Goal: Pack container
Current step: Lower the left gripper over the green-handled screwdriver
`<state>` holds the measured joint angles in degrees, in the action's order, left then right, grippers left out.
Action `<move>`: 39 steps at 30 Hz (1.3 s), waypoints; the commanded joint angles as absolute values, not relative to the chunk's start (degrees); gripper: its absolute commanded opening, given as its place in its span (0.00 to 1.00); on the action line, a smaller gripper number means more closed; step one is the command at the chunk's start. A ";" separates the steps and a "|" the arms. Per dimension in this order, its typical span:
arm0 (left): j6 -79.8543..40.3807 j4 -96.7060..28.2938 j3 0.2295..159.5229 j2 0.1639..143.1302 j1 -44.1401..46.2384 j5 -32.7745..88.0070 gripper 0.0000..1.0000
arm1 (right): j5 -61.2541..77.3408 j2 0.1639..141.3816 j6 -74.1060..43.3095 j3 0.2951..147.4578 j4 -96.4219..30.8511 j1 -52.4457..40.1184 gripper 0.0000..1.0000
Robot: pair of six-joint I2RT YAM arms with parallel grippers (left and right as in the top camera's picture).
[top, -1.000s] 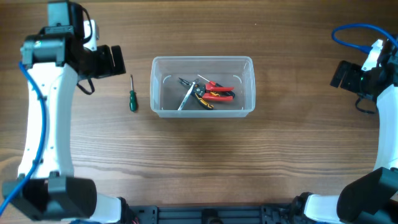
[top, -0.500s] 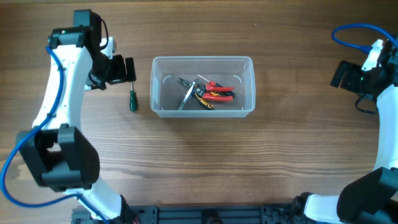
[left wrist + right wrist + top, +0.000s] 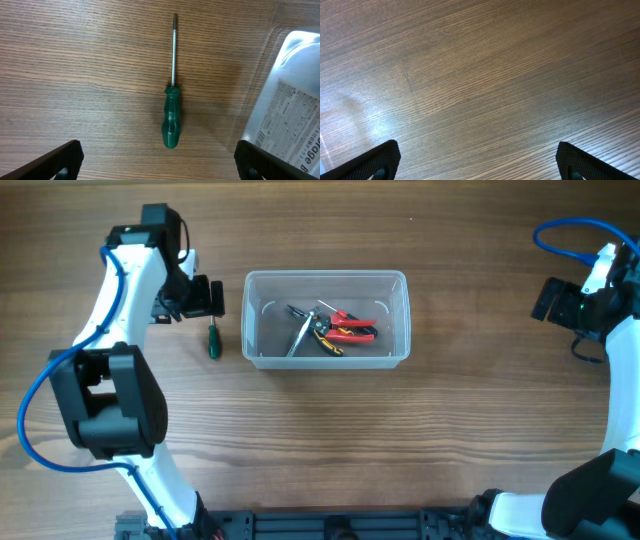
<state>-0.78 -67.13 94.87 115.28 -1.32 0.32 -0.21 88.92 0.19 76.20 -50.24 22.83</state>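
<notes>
The clear plastic container (image 3: 398, 288) stands mid-table and holds red-handled pliers (image 3: 350, 327) and metal hand tools (image 3: 302, 333). Its corner shows at the right of the left wrist view (image 3: 292, 105). A green-handled screwdriver (image 3: 212, 338) lies on the table just left of the container, shaft pointing to the far side; it also shows in the left wrist view (image 3: 171, 122). My left gripper (image 3: 205, 297) is open and empty, hovering above the screwdriver's shaft end, with its fingertips either side in the left wrist view (image 3: 160, 162). My right gripper (image 3: 552, 299) is open and empty at the far right, over bare wood (image 3: 480, 162).
The table is brown wood. A blue cable (image 3: 560, 230) loops near the right arm at the far right edge. Bare wood lies in front of the container and between it and the right arm.
My left arm has swung right and toward the container, bringing the left gripper over the screwdriver's shaft end. The right arm, the container and the tools have not moved.
</notes>
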 commanded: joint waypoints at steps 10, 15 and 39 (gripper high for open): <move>-2.42 -64.75 89.71 117.64 1.32 -2.46 1.00 | 0.08 88.92 -0.56 76.12 -50.11 23.00 1.00; -2.42 -63.77 87.13 117.69 0.89 -2.46 1.00 | 0.08 88.92 -0.58 76.12 -50.11 23.00 1.00; -3.51 -56.03 84.31 118.37 0.84 0.34 1.00 | 0.08 88.92 -0.56 76.12 -50.11 23.00 1.00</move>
<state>-2.72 -56.27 84.68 117.10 1.13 -0.32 -0.21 88.92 0.19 76.20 -50.24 22.83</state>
